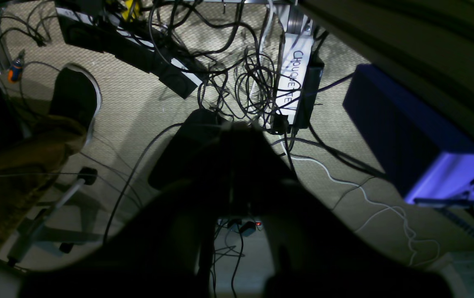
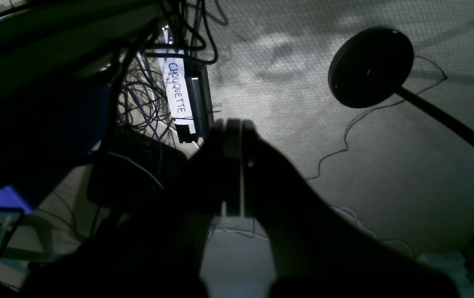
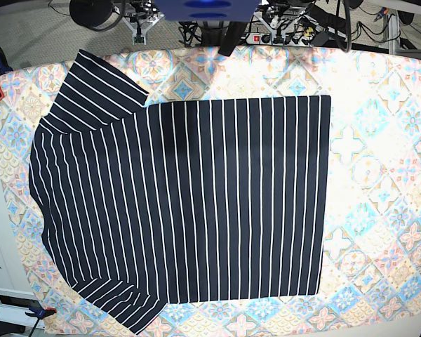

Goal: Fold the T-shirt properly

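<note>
Writing: a white strip [image 1: 291, 78] among tangled black cables [image 1: 237, 82] on the carpeted floor [image 1: 137, 99] reads "CHOUQUETTE" in hand-lettered capitals; the same strip shows in the right wrist view.
Shirt: the dark navy pinstriped short-sleeved T-shirt [image 3: 196, 196] lies spread flat on the pastel floral-tile tabletop [image 3: 379, 175], sleeves toward the left edge, hem toward the right.
Edges: one sleeve nears the far-left corner, the other reaches the near edge; the shirt's left side sits close to the left edge.
Open room: a broad bare band of patterned cloth runs along the right edge, a narrower one along the far edge.
Left claw [image 1: 237, 128]: clenched, empty, hanging over the floor, well apart from the shirt.
Right claw [image 2: 232, 128]: clenched, empty, also over the floor near a round black lamp base [image 2: 371, 66], well apart from the shirt.
</note>
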Controlling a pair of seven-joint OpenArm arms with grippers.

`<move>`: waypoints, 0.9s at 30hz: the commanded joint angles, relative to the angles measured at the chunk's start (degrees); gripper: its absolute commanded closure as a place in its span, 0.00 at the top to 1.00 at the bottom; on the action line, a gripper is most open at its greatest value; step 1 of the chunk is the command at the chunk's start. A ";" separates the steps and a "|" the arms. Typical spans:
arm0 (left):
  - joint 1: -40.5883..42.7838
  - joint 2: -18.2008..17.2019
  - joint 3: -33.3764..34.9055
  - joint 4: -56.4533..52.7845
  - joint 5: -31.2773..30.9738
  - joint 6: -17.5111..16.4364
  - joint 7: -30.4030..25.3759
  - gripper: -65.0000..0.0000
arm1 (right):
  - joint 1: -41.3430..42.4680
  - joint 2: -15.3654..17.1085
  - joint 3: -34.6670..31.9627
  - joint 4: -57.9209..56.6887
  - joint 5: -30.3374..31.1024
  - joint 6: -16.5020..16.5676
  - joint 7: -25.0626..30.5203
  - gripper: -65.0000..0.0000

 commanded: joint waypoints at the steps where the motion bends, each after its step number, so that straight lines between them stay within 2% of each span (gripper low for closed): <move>1: 0.34 0.25 0.05 0.08 0.18 0.08 -0.18 0.00 | -0.23 0.36 -0.10 0.05 -0.08 -0.16 0.34 0.01; 15: 1.92 -0.10 0.14 0.08 0.27 0.08 -0.18 0.00 | -1.29 0.45 -0.10 0.05 -0.17 -0.16 0.16 0.01; 20: 4.38 -1.06 0.32 0.43 0.71 0.08 -0.27 0.00 | -3.40 2.04 -0.10 0.13 -0.25 -0.16 0.43 0.01; 27: 12.20 -2.12 0.32 11.16 0.80 0.08 -0.27 0.00 | -8.76 3.62 -0.10 4.88 -0.25 -0.16 0.43 0.00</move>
